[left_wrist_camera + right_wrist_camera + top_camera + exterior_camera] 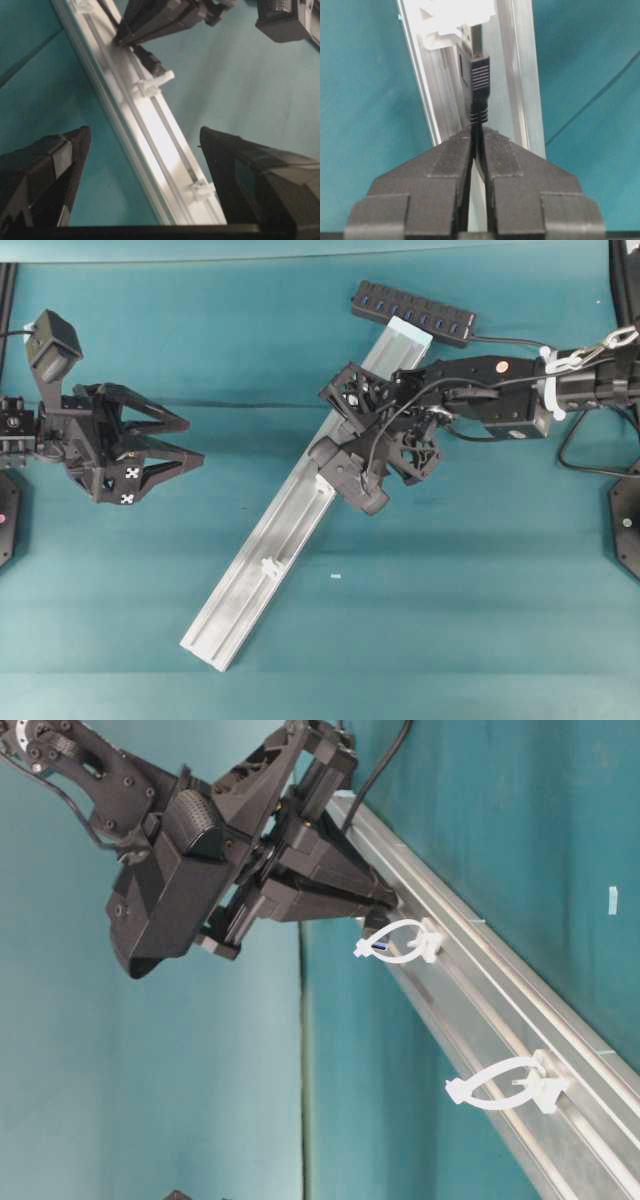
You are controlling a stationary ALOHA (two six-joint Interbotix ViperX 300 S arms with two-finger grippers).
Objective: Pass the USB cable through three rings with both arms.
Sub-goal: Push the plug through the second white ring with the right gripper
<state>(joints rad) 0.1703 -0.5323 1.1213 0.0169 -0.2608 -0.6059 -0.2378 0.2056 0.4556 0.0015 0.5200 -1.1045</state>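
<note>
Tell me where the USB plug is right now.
In the right wrist view, the USB plug sits over the silver rail, pinched by the right gripper, tip at a white ring.

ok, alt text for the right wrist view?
The right end effector, shut on the USB cable just behind its plug, points the metal tip into a white ring on the silver rail. Teal table lies on both sides.
</note>
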